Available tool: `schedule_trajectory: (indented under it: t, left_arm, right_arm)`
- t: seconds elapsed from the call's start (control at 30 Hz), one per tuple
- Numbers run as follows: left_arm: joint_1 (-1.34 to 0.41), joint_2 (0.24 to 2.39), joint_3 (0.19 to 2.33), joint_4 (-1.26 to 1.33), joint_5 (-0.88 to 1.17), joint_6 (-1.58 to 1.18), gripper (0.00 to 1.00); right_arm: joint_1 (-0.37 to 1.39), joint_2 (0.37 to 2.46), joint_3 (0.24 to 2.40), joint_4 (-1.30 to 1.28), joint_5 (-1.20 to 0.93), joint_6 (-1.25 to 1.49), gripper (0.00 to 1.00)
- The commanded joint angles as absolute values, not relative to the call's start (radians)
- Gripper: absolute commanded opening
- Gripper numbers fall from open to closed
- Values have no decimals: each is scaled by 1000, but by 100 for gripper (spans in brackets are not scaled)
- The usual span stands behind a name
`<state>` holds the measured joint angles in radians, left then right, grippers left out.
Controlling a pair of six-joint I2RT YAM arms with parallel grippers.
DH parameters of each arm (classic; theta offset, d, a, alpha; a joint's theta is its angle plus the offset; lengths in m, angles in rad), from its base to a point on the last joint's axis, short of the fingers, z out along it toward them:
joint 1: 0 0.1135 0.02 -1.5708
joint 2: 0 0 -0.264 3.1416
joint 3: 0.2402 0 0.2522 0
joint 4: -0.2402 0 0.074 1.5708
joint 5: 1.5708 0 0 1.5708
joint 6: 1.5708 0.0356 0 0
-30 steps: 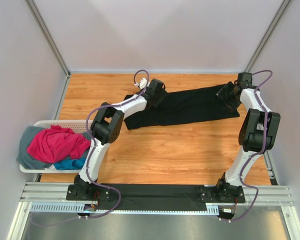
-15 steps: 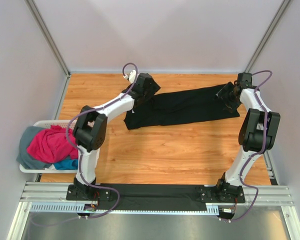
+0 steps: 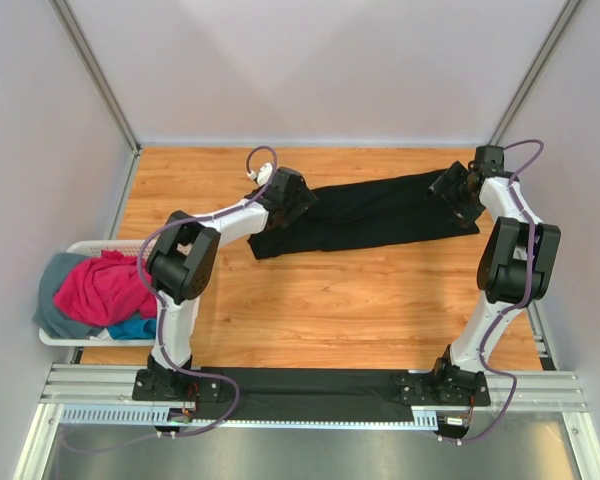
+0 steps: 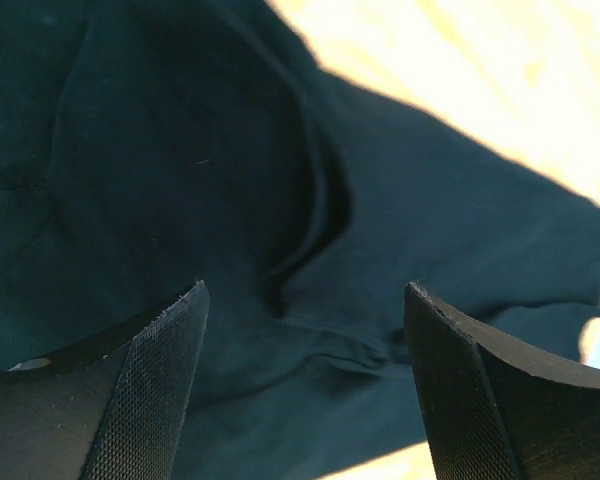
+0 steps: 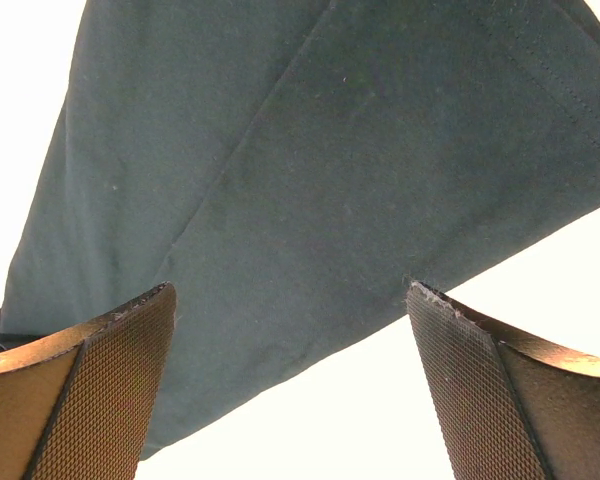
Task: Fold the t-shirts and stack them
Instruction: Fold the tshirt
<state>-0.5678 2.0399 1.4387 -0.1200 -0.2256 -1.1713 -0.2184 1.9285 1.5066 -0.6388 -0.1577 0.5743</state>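
A large black t-shirt (image 3: 370, 213) lies folded into a long band across the far half of the table. My left gripper (image 3: 298, 203) hovers over its left end, jaws open, rumpled black cloth (image 4: 280, 230) beneath them and nothing between. Over the shirt's right end my right gripper (image 3: 448, 190) is open too; the shirt's smooth edge (image 5: 310, 220) lies under its fingers. A magenta-pink t-shirt (image 3: 105, 288), a bright blue one (image 3: 135, 327) and a grey one (image 3: 52, 290) are heaped in the basket at the left.
The white slotted basket (image 3: 115, 247) stands at the table's left edge, next to the left wall. Bare wooden tabletop (image 3: 340, 300) lies between the black shirt and the arm bases. A black strip (image 3: 320, 385) runs along the near rail.
The left arm swung left and drew its gripper back along the shirt's left end while its jaws widened. The right gripper stayed put and opened wider.
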Motion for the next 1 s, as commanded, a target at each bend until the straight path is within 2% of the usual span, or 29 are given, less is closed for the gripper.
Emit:
schedule_trajectory:
  t: [0.0,0.63,0.83,0.97]
  left_arm:
    - [-569,2054,1460,-49,-209,-1147,86]
    - [-578,2210,1621,66,-98,-1216,84]
    - [-581,2287,1764,77,-98,-1235,84]
    - [-583,2381,1949,20,-130,-1212,84]
  right_arm:
    - [-219,1907,1528,-623,-153,549,100]
    - [-219,1948,1548,-641,-127,551,100]
    - [-219,1954,1543,-641,-123,552,100]
    - [-219,1954,1549,-643,-132,555,100]
